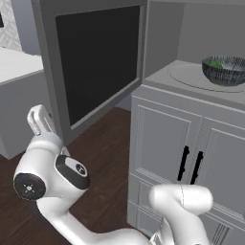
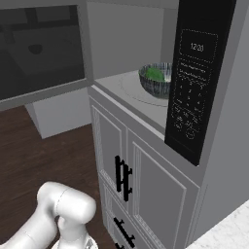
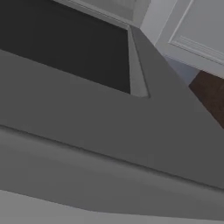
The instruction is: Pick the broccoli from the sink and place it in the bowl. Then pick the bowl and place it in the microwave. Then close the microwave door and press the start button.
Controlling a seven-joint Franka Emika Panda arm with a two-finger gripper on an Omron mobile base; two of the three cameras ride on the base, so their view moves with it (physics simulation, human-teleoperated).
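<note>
The left base view looks forward and down from behind the arm at the open microwave door [image 1: 95, 62] and the bowl [image 1: 225, 70] inside. The right base view faces the same microwave [image 2: 126, 48] and bowl [image 2: 156, 80] from the other side. The hand view sits very close against the door's grey frame [image 3: 109, 127].

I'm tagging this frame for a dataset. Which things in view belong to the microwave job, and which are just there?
Belongs to the job:
- bowl on the turntable
- broccoli inside the bowl
- microwave, cavity open
- microwave door, swung wide open
- control panel with the buttons
- gripper, by the door's lower edge

Just there:
- cabinet doors below
- wooden floor
</note>
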